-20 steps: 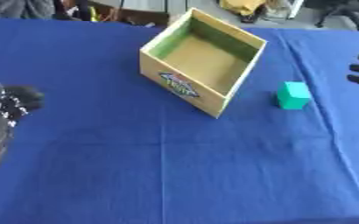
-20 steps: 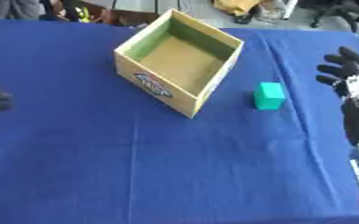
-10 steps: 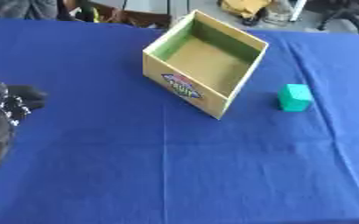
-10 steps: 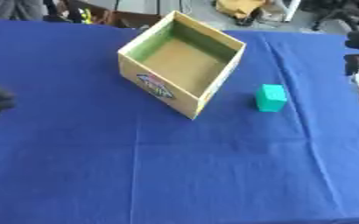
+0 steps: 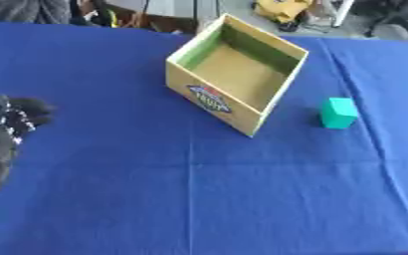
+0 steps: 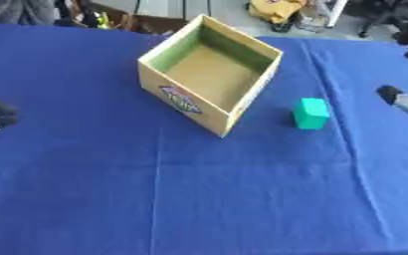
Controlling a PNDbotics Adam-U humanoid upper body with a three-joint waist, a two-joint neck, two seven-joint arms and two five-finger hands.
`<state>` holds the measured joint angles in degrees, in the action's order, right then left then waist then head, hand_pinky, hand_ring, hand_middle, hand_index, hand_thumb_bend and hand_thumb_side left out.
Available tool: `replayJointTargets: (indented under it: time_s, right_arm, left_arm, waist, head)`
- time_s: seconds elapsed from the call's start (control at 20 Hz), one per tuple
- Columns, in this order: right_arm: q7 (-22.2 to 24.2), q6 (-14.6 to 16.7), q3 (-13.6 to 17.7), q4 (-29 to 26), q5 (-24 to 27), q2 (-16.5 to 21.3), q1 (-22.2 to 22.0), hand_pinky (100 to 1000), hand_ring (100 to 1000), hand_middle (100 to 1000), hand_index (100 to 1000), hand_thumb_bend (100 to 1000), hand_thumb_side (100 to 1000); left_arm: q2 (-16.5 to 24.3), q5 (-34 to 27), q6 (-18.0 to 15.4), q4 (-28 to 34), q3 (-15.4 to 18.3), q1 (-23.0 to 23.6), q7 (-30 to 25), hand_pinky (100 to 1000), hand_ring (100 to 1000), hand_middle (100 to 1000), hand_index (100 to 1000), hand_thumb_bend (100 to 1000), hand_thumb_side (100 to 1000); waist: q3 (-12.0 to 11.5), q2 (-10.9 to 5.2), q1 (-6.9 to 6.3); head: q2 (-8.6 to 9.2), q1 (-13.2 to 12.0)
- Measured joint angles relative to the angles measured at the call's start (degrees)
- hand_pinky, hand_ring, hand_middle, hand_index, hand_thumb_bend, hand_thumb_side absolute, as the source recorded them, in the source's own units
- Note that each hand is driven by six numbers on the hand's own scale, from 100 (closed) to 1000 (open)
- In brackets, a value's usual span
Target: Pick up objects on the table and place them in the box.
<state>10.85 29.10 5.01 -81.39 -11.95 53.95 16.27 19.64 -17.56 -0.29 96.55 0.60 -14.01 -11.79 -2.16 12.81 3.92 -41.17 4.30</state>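
A blue cloth covers the table, creased in long straight folds: one runs down the middle, another slants near the right edge. Past the far edge lies a pale floor. On it, a yellow bag or bundle sits near the top middle. A white pole slants beside it. At the top right stands something dark, perhaps a chair base. At the top left, grey fabric shows, with dark and brown clutter just right of it
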Motion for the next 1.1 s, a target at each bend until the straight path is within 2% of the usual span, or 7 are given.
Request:
replayJointTargets:
  time_s: [0.25,0.55,1.1]
  right_arm:
    - [1.94,1.61,-2.22,3.58,-6.80,0.32,2.92,805,904,873,994,494,578]
    - [3.16,2.89,-4.30,7.20,-13.20,0.28,6.14,804,903,871,990,496,608]
    - [3.83,4.20,-5.99,15.69,-18.55,-2.32,11.84,804,901,867,988,498,601]
  left_arm:
    - [0.00,0.00,0.01,-0.02,-0.01,0.00,-0.08,837,775,610,683,386,1000]
    - [0.00,0.00,-0.03,-0.03,-0.03,-0.01,-0.41,837,775,610,683,385,1000]
    - [0.00,0.00,0.04,-0.08,-0.40,-0.09,-0.73,838,775,609,683,382,1000]
  waist:
    - [-0.41,-0.01,-0.08]
    - [-0.79,-0.07,-0.19]
    - [-1.87,-0.09,-0.37]
  head:
    - [-0.05,0.40]
    - [-0.08,0.76]
    - [-0.53,1.48]
